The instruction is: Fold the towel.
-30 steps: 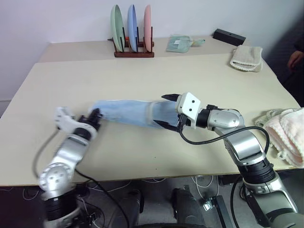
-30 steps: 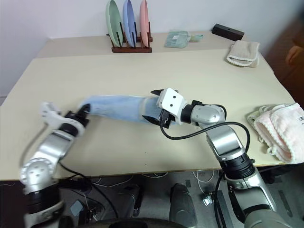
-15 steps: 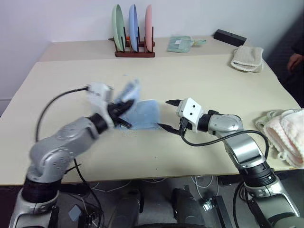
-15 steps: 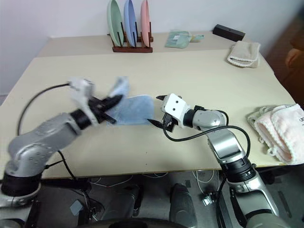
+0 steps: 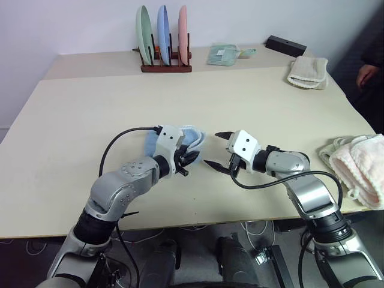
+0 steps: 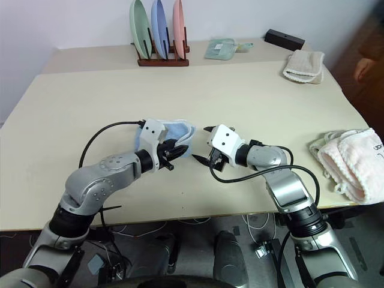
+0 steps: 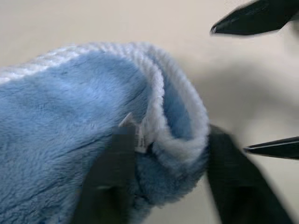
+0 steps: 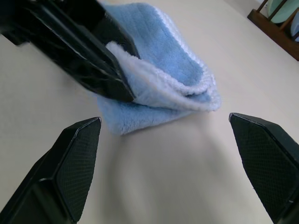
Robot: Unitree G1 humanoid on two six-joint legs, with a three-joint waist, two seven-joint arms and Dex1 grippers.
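The light blue towel (image 5: 193,135) lies doubled over in a small bundle at the middle of the table (image 5: 90,108). My left gripper (image 5: 189,162) is at the towel's near right edge. In the left wrist view its open fingers (image 7: 114,154) straddle the rolled white-trimmed edge of the towel (image 7: 70,116). My right gripper (image 5: 212,149) is open just right of the bundle, pointing at it, with bare table between its fingertips (image 8: 79,154). The right wrist view shows the towel (image 8: 163,60) with its upper layer lying against the left gripper's black fingers (image 8: 84,51).
A rack of three plates (image 5: 165,36), a green cloth (image 5: 225,54) and a black box (image 5: 287,45) stand along the far edge. A cream towel (image 5: 309,72) lies far right, a pink towel pile (image 5: 360,171) at the right edge. A person's hand (image 5: 366,73) shows at the right.
My left gripper swung right carrying the towel's left end over onto the right half, and its fingers have parted. The long strip is now a short bundle. The right gripper sits just clear of it.
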